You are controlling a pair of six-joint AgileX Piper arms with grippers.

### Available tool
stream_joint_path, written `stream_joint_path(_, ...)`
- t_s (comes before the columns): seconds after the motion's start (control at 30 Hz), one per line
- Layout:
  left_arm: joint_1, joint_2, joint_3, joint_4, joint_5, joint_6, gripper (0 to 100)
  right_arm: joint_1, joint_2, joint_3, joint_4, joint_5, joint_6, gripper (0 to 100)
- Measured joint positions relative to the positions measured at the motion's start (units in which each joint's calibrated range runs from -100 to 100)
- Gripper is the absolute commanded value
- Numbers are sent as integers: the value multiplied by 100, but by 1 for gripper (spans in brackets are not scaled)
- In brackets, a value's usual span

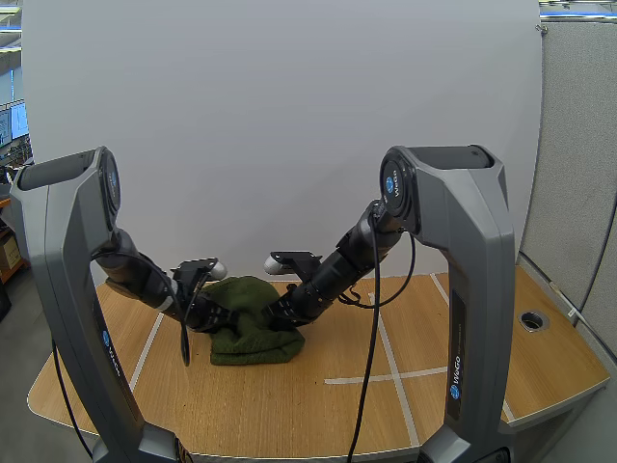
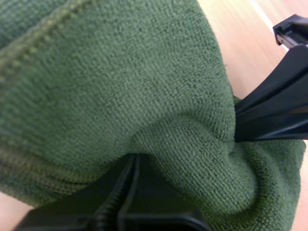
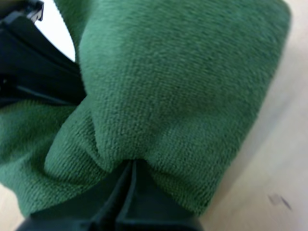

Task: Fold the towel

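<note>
The towel [image 1: 253,333] is dark green terry, bunched into a thick heap of several layers. It lies on the table [image 1: 463,405], left of the middle and nearer the far edge than the near one. Its lower layers rest flat on the wood, and the top is drawn up into a hump between the two grippers.

The left gripper [image 1: 214,314] reaches in from the left-edge side. Its fingers [image 2: 110,197] are closed on a puckered fold, with the pile creasing at the tips. The right gripper [image 1: 281,309] meets the heap from the right-edge side, and its fingers [image 3: 115,202] likewise pinch a tuck of cloth. The two holds sit close together on the same hump.

The cloth looks light, soft and quite limp, so it should sag and drape from wherever it is held. The looped pile ought to grip well, making a slip unlikely, though a pinch could easily catch more than one layer. A hold in mid-cloth probably only raises a hump. The better places are likely a corner or the stitched hem [image 2: 38,33] — taken well apart, so the edge hangs straight.
</note>
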Motion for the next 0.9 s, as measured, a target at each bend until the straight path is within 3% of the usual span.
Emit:
stream_joint_path(0.23,-153,-86,63,-1,0,0,0,-195,-388,396,-319,0,-71,0)
stream_joint_path(0.47,-304,-382,138,434,35,-208,0,-480,-831,838,-680,33,-122,0)
stream_joint_path(0.67,-493,-804,376,802,19,-421,0,-733,-1160,1230,-954,53,-141,0)
stream_joint_path(0.7,-624,-1205,702,966,-47,-486,0,-788,-1233,1286,-971,53,-166,0)
stream_joint_path(0.9,-690,-1755,896,1093,-53,-548,0,-815,-1499,1602,-999,54,-231,0)
